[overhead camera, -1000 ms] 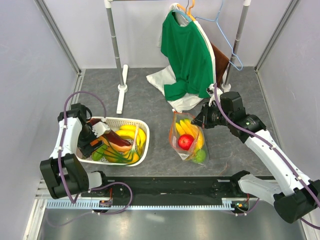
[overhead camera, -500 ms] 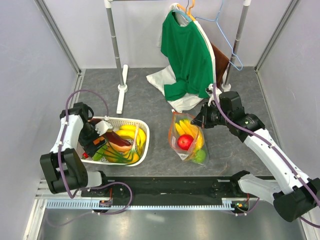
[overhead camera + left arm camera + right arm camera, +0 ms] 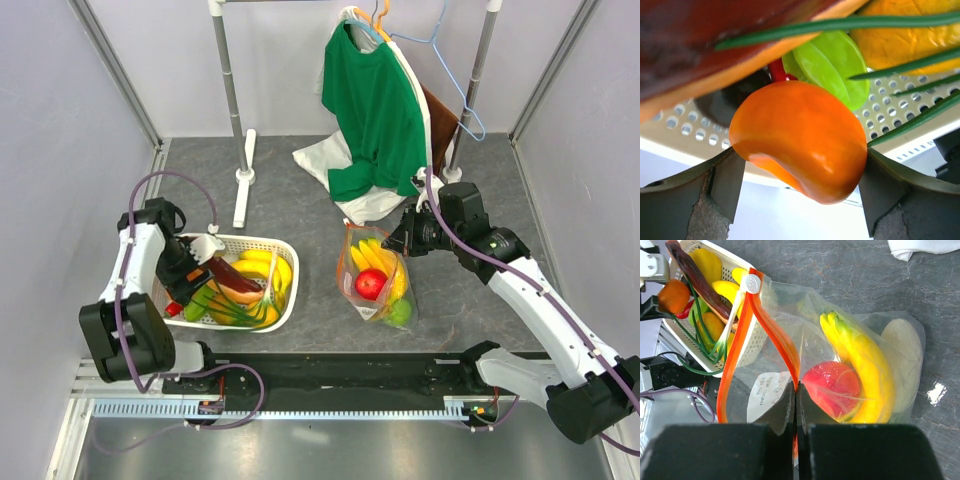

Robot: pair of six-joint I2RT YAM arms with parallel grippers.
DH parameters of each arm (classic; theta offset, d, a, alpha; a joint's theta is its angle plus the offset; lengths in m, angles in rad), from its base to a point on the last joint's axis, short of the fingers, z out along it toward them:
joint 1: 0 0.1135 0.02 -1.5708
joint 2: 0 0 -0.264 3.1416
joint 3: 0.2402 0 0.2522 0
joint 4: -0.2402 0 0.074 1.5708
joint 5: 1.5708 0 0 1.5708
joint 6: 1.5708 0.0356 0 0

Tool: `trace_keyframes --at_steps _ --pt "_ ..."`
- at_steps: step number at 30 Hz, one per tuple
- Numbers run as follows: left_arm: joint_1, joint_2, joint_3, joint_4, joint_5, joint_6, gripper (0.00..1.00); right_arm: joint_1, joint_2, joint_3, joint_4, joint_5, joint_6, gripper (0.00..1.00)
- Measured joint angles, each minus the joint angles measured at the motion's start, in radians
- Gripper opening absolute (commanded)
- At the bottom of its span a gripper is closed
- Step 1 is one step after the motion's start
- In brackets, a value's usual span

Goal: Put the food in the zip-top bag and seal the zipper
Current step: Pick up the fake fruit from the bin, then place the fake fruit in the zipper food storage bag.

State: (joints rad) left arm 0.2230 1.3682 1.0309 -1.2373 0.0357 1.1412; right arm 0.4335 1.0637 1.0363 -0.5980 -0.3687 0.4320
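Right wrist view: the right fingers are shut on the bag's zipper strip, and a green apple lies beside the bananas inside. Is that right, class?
No: the right wrist view shows a red apple, not green. The right fingers are shut on the zipper strip; it lies beside the bananas in the bag.

Orange (image 3: 800, 135) sits between dark fingers (image 3: 720, 185) of left hand (image 3: 800, 175), touching both. Light green piece (image 3: 832, 65) behind orange, up right. Small red bit (image 3: 777, 70) just above orange. Dark red-brown piece (image 3: 700, 35) with tan edge above, left. Yellow-orange piece (image 3: 910, 35) above, right. Thin green stalks (image 3: 840, 22) cross above and right. White perforated basket (image 3: 900, 95) behind all.
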Motion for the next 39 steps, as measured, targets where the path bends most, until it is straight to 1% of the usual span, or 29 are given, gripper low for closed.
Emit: trace_keyframes --at_steps 3,5,9,11,12,13,15,16,19,21,23,26,30,34,39 --pt "0.000 -0.037 0.028 -0.039 -0.002 0.000 0.75 0.000 0.000 0.000 0.000 0.000 -0.001 0.00" --pt "-0.002 -0.054 0.072 -0.071 -0.002 0.000 0.76 0.000 0.000 0.000 0.000 0.000 -0.001 0.00" --pt "-0.034 -0.057 0.270 -0.099 0.014 -0.013 0.75 0.000 0.000 0.000 0.000 0.000 -0.002 0.00" --pt "-0.086 -0.054 0.369 -0.094 0.031 -0.042 0.74 0.000 0.000 0.000 0.000 0.000 -0.002 0.00" --pt "-0.133 -0.047 0.436 -0.092 0.055 -0.072 0.74 0.000 0.001 0.000 0.000 0.000 -0.002 0.00" --pt "-0.166 -0.045 0.449 -0.090 0.063 -0.082 0.74 0.000 0.002 0.000 0.000 0.000 -0.002 0.00" --pt "-0.279 -0.022 0.514 -0.101 0.089 -0.136 0.74 0.000 0.003 0.000 0.000 0.000 -0.002 0.00" --pt "-0.357 -0.003 0.556 -0.100 0.113 -0.171 0.74 0.000 0.003 0.000 0.000 0.000 -0.002 0.00" --pt "-0.575 0.068 0.695 -0.095 0.220 -0.279 0.74 0.000 0.003 0.000 0.000 0.002 -0.002 0.00" --pt "-0.687 0.110 0.786 -0.086 0.315 -0.356 0.75 0.000 0.003 0.000 0.001 0.003 -0.002 0.00" --pt "-0.758 0.131 0.836 -0.049 0.401 -0.425 0.75 0.000 0.003 0.000 0.000 0.004 -0.002 0.00" --pt "-0.846 0.140 0.856 0.038 0.528 -0.534 0.74 0.000 0.001 0.000 0.000 0.005 -0.002 0.00" --pt "-0.946 0.158 0.826 0.166 0.621 -0.645 0.74 0.000 -0.005 0.000 0.000 0.009 -0.002 0.00" --pt "-1.007 0.175 0.728 0.288 0.656 -0.735 0.74 0.000 -0.006 0.001 0.000 0.010 -0.002 0.00" --pt "-1.029 0.219 0.639 0.383 0.656 -0.824 0.80 0.000 -0.006 0.012 -0.003 0.009 0.002 0.00"
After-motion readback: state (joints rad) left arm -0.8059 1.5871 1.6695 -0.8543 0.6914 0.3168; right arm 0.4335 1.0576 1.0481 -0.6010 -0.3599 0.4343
